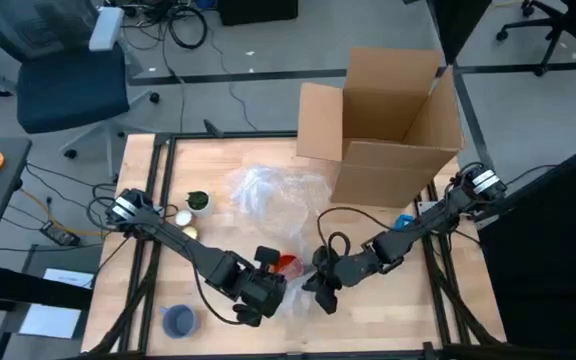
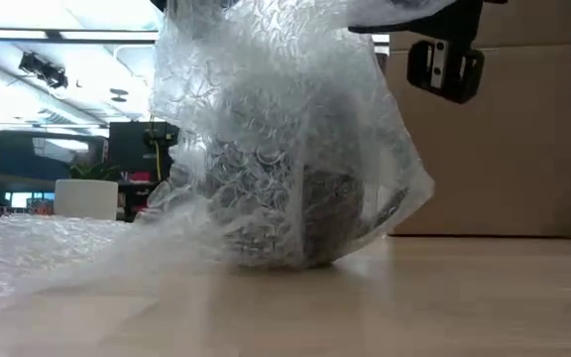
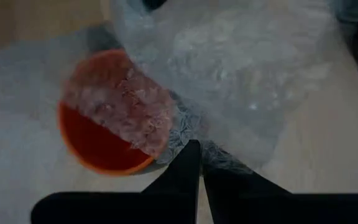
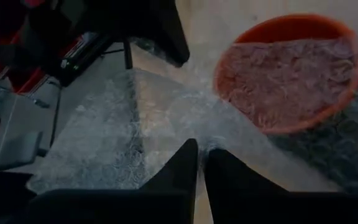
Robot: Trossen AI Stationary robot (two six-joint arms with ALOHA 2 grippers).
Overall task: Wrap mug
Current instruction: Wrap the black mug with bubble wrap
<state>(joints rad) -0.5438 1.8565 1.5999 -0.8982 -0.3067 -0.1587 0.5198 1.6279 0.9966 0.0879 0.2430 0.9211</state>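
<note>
A red-orange mug (image 1: 288, 263) stands on the wooden table near its front edge, partly under clear bubble wrap (image 1: 268, 190). In the low view the bubble wrap (image 2: 285, 129) rises around the dark shape of the mug (image 2: 305, 218), whose base rests on the table. The left wrist view shows the mug (image 3: 98, 134) half covered by the wrap. My left gripper (image 1: 265, 285) is just left of the mug and my right gripper (image 1: 323, 288) just right of it, each shut on the wrap. My left gripper pinches the bubble wrap (image 3: 197, 134) between its two fingers beside the mug; edge or fold, I cannot tell. The sheet runs on from the fingers over part of the mug's open mouth. My right gripper pinches the bubble wrap (image 4: 199, 138) between its two fingers, a little way from the mug (image 4: 291, 68). The wrap spreads from the fingers over the mug's mouth.
An open cardboard box (image 1: 398, 110) stands at the table's far right. A blue cup (image 1: 178, 320) sits at the near left. A green object (image 1: 198, 200) and small white pieces (image 1: 183, 216) lie at the left. More wrap lies toward the table's far side.
</note>
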